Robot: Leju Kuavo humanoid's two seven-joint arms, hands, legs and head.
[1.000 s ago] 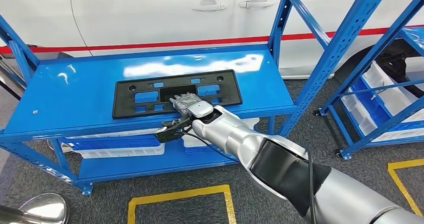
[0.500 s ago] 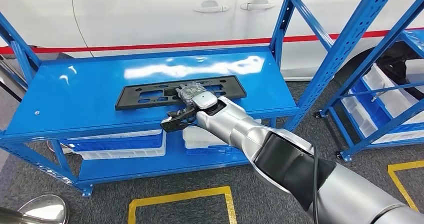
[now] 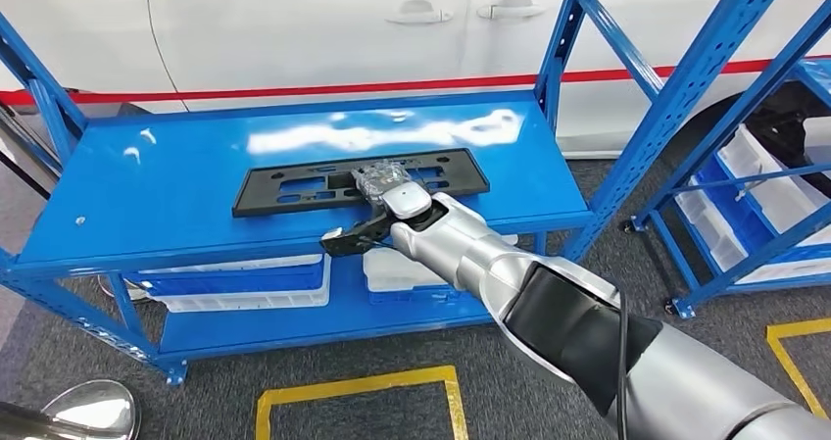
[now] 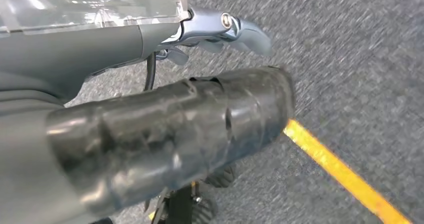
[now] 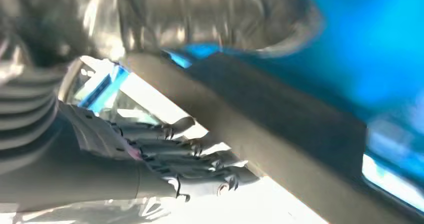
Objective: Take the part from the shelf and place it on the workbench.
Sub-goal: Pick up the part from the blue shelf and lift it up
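Note:
The part is a long black plate frame [image 3: 294, 185] with several cut-outs. It lies almost flat just over the blue shelf top [image 3: 147, 205], near its middle. My right hand [image 3: 388, 191] grips the middle of its near edge, the arm reaching in from the lower right. In the right wrist view the grey fingers [image 5: 200, 159] curl under the part's edge [image 5: 280, 129] and the thumb lies over it. My left hand [image 4: 220, 27] hangs over the grey carpet and holds nothing, its fingers loosely apart.
A white car [image 3: 294, 28] stands right behind the shelf. Blue uprights [image 3: 563, 38] rise at the shelf's right end. White bins [image 3: 235, 283] sit on the lower level. A second blue rack with bins [image 3: 755, 185] stands to the right. Yellow floor lines [image 3: 353, 381] mark the carpet.
The part has gone from lying flat on the shelf top, with its cut-outs showing, to being slightly lifted and more edge-on to me. My right hand has moved a little forward with it.

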